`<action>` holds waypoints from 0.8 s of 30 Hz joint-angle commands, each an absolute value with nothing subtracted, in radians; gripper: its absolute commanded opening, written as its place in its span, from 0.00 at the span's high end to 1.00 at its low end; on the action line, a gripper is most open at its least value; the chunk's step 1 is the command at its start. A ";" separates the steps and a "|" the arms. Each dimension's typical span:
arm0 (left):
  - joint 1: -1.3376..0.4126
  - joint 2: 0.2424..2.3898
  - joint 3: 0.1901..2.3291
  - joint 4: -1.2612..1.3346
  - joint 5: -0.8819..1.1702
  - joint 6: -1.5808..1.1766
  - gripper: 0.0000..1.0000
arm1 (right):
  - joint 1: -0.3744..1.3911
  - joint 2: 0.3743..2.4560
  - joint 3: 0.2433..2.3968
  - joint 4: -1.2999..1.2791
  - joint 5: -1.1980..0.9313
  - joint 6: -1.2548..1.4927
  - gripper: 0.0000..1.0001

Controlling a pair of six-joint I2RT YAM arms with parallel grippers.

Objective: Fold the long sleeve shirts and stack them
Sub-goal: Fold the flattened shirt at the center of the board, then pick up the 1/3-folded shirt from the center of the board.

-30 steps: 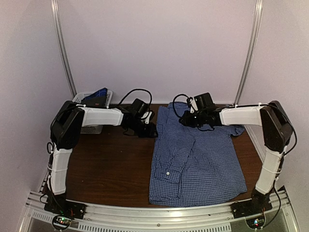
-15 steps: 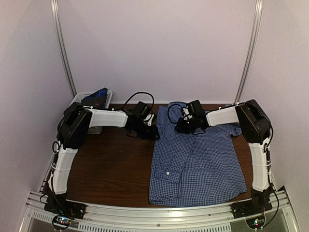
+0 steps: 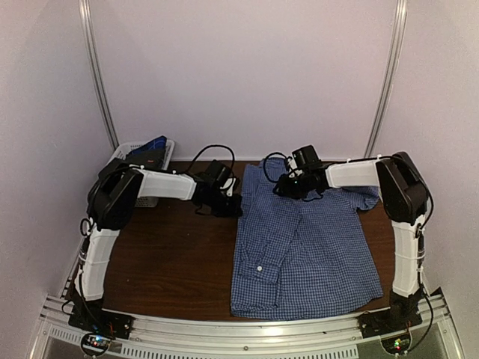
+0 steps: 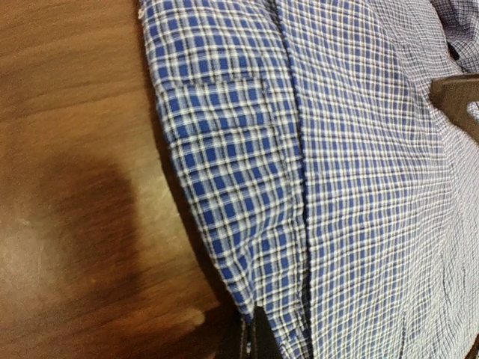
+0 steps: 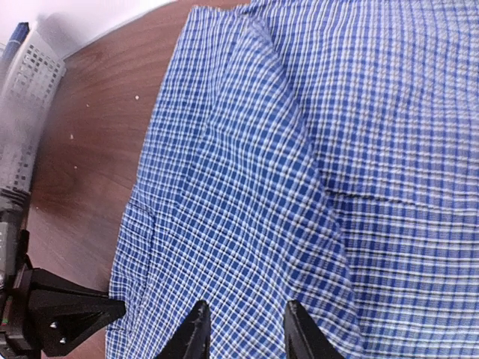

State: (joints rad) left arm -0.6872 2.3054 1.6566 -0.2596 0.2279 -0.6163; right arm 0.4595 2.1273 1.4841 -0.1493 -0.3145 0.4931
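A blue checked long sleeve shirt (image 3: 303, 247) lies flat on the brown table, with one sleeve folded across its front. My left gripper (image 3: 227, 202) is at the shirt's upper left edge. In the left wrist view its jaws (image 4: 252, 340) are shut on that edge of the shirt (image 4: 337, 187). My right gripper (image 3: 289, 185) is low over the shirt's upper part near the collar. In the right wrist view it (image 5: 247, 336) is open, with the cloth (image 5: 314, 149) lying between and under the fingers. The left gripper also shows in the right wrist view (image 5: 63, 318).
A white mesh basket (image 3: 127, 152) holding dark items stands at the back left corner, and it also shows in the right wrist view (image 5: 30, 90). Bare brown table (image 3: 165, 254) lies left of the shirt. Walls close in on both sides.
My right arm swung its elbow inward and the gripper shifted slightly left over the shirt's top. My left gripper stayed at the shirt's left edge.
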 commanded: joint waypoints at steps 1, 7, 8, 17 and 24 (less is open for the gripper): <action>-0.624 2.231 1.513 -0.271 0.178 -0.626 1.00 | 0.454 1.989 1.464 -0.184 -0.244 0.448 0.63; -0.530 2.131 1.365 -0.258 0.166 -0.581 1.00 | 0.454 1.901 1.411 -0.206 -0.188 0.425 0.59; -0.511 2.118 1.352 -0.262 0.163 -0.571 1.00 | 0.452 1.891 1.403 -0.207 -0.177 0.421 0.59; -0.417 2.120 1.388 -0.317 0.139 -0.493 1.00 | 0.372 1.837 1.314 -0.205 -0.114 0.415 0.56; -0.417 2.148 1.477 -0.357 0.140 -0.460 0.93 | 0.254 1.805 1.235 -0.157 -0.129 0.419 0.48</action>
